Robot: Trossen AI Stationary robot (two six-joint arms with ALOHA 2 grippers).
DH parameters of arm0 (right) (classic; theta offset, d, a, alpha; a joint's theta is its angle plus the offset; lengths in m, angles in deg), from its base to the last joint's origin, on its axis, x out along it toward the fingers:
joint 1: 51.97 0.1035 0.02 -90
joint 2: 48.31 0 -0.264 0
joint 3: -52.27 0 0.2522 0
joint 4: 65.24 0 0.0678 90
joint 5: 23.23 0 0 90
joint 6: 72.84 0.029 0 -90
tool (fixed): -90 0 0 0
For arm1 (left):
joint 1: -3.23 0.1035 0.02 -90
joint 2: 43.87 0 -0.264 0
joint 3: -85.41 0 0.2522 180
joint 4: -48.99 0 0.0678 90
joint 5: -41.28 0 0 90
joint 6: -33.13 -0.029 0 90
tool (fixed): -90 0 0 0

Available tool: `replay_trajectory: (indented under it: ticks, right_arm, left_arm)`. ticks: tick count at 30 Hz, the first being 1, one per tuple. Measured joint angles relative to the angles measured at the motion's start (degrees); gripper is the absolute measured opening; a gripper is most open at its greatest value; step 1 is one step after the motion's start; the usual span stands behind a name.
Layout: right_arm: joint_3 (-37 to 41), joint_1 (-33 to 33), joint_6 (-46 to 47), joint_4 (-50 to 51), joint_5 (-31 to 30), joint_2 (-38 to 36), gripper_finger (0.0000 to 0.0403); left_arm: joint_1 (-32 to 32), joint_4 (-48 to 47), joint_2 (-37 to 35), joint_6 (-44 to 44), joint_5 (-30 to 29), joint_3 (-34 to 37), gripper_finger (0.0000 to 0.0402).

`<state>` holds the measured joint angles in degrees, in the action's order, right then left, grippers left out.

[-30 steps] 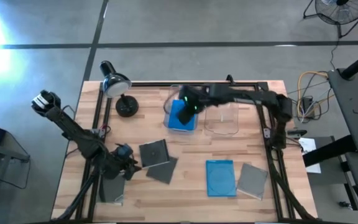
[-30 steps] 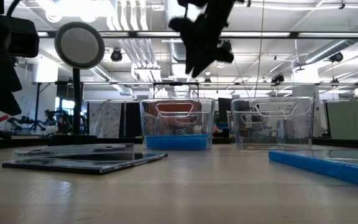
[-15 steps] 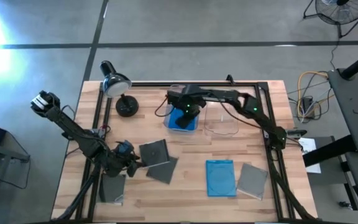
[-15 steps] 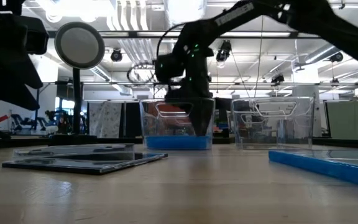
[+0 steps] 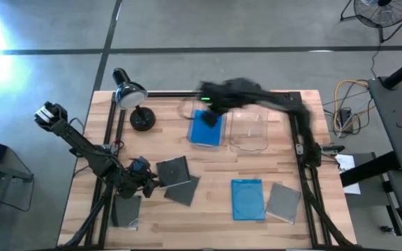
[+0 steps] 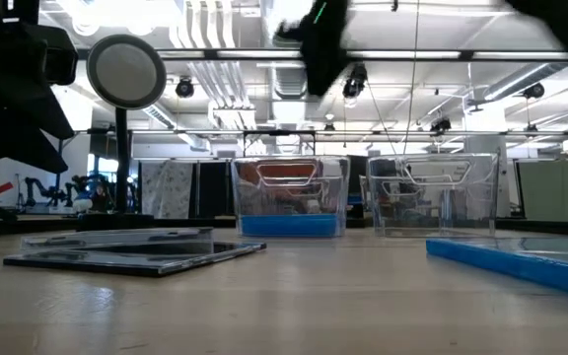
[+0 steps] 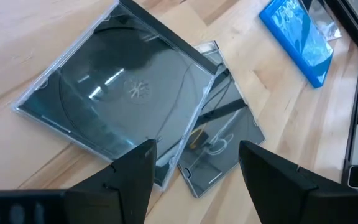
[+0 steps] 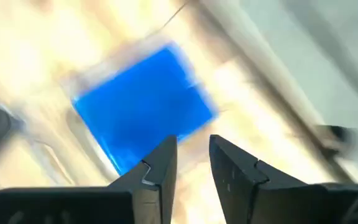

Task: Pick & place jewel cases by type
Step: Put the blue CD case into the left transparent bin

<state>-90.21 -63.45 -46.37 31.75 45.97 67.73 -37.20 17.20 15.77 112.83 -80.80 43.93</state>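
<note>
One blue jewel case lies flat on the floor of the left clear bin; the low view shows the same case there. My right gripper hovers above that bin, empty, its fingers a narrow gap apart, with the blue case below them. Another blue case lies on the table. Two dark grey cases overlap, and a third lies to the right. My left gripper is open, close above the overlapping grey cases, and touches nothing.
A second clear bin stands to the right of the first. A desk lamp stands at the far left of the table. One more grey case lies under my left arm. Bare wood lies between the bins and the near cases.
My right gripper dipped down into the left bin above the blue case, then rose again and now hangs blurred above the bin. My left arm has shifted slightly.
</note>
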Motion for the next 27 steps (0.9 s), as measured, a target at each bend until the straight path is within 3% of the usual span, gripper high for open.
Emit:
replay_trajectory:
  ticks: [2, 3, 7, 12, 16, 20, 27]
  right_arm:
    - [8.03, 4.61, 7.20, 1.48, -6.27, -8.36, 0.0101]
    - [12.94, 7.05, 10.78, 1.88, -6.24, -11.96, 0.0105]
    - [32.59, 16.88, 31.06, 0.32, 1.51, -20.31, 0.0120]
    - [50.85, 30.49, 57.51, -5.62, 8.70, -32.76, 0.0142]
    - [63.35, 39.98, 76.01, -17.19, 8.29, -36.17, 0.0173]
    - [73.40, 46.12, 86.64, -31.83, 8.38, -38.32, 0.0214]
    - [83.24, 50.02, 96.62, -40.46, 7.40, -34.13, 0.0269]
  left_arm:
    - [0.09, 0.03, 0.00, -0.17, -0.01, -0.01, 0.0213]
    - [0.09, 0.02, 0.04, -0.41, 0.00, -0.01, 0.0213]
    - [0.70, 2.64, 0.09, -3.81, 0.90, -0.01, 0.0213]
    - [6.97, 12.39, 0.95, -15.39, 12.80, 0.01, 0.0213]
    - [14.42, 20.15, 3.75, -21.76, 22.60, 0.00, 0.0213]
    - [20.13, 26.73, 9.47, -26.78, 31.52, -1.31, 0.0213]
    - [21.80, 25.55, 26.06, -40.03, 37.01, -15.34, 0.0213]
